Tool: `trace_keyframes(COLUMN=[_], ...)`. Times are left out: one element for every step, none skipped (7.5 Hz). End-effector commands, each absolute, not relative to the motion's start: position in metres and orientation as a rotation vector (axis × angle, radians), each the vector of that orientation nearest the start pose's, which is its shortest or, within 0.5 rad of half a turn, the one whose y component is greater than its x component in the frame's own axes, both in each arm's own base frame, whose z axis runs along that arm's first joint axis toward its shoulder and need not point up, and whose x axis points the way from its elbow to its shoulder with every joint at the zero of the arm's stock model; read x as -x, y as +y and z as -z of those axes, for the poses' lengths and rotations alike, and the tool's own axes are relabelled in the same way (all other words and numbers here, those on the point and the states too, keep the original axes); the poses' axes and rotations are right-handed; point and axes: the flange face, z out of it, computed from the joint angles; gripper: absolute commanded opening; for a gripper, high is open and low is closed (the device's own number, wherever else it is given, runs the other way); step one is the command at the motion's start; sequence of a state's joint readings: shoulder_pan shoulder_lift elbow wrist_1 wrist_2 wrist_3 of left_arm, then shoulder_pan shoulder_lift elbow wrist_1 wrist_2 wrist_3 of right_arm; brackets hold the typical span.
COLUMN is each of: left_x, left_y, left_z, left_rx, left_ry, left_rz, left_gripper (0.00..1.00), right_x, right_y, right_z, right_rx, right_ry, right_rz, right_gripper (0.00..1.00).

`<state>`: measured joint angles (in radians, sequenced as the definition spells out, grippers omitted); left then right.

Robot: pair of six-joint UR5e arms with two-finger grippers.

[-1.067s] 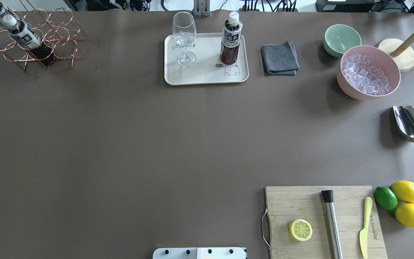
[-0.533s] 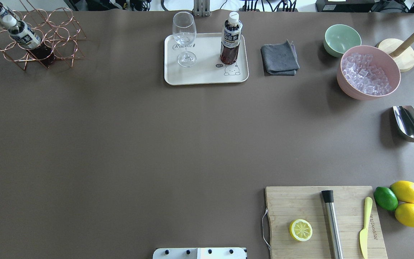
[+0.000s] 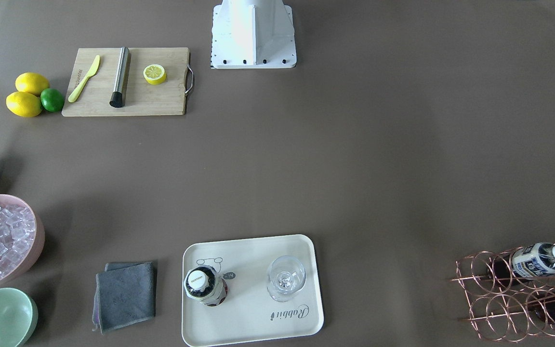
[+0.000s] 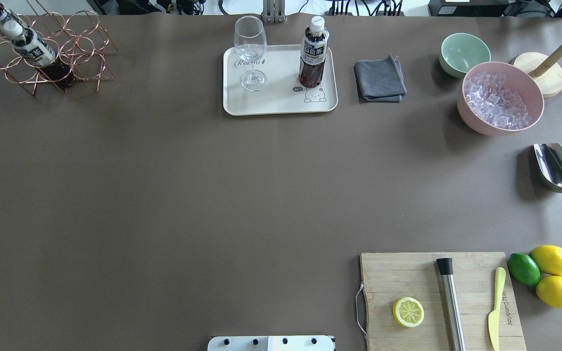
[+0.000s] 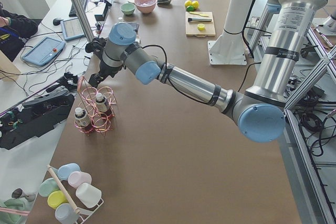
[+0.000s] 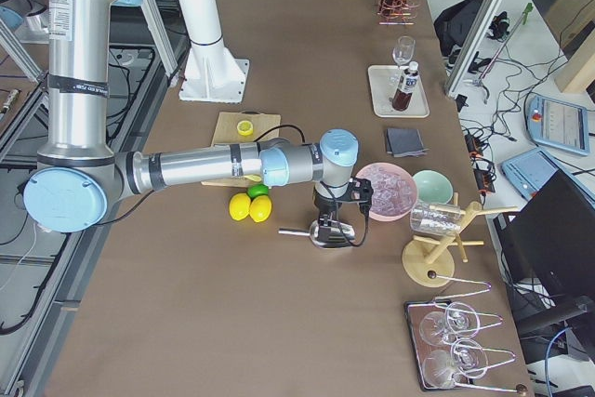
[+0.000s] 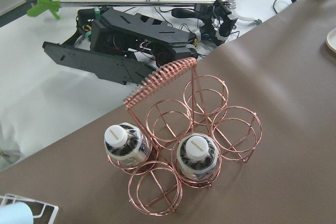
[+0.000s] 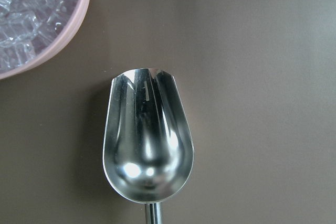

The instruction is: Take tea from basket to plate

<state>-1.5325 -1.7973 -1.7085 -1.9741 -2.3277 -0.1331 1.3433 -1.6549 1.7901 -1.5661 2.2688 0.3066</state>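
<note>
Soft, even light from above fills every view. The brown tabletop (image 4: 164, 195) looks matte and free of glare, and the cream plate (image 4: 281, 97) is bright but not washed out. Near the right edge, the pink bowl (image 4: 500, 97) and the steel scoop (image 4: 556, 168) throw blurred shadows to their left. In the right wrist view the scoop's polished hollow shows small white glare spots. Focus is sharp throughout.

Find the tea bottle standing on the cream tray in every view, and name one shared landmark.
Front-facing: tea bottle at bottom centre, on the tray's left half.
Overhead: top centre, on the tray's right half.
Exterior left: cannot tell; the left arm covers that far spot.
Exterior right: upper right, on the far tray.
Left wrist: not in it.
Right wrist: not in it.
Landmark: the wine glass beside it on the tray.
</note>
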Motion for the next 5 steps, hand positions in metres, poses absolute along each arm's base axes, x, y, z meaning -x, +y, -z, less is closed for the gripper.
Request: trace_keyframes(left_x=[0.064,0.068,0.081,0.09,0.116], left_y=[-0.585,-0.582,-0.584,-0.582,-0.572], left_z=[-0.472,-0.501,-0.532,-0.541,-0.55], left_rx=[-0.487,-0.438,-0.379,-0.28,-0.176], left_ry=[0.898,0.897,0.889,0.896,0.975], left_rz=[0.001,0.03,0.084,0.146,0.228], left_gripper=[0.97,0.97,0.97,0.97,0.97], right_x=[0.037,0.036,0.029,0.028,0.028], right_y=[-0.467,-0.466,-0.465,-0.466,-0.465], right_z=[-0.592,-0.592,-0.592,-0.591,-0.593], right_rx=[0.047,0.049,0.047,0.045,0.047], right_ry=[-0.711,-0.71,-0.719,-0.724,-0.724], right_rz=[-0.023,-0.027,-0.041,-0.043,-0.044], right_gripper=[1.0,1.0,1.0,1.0,1.0])
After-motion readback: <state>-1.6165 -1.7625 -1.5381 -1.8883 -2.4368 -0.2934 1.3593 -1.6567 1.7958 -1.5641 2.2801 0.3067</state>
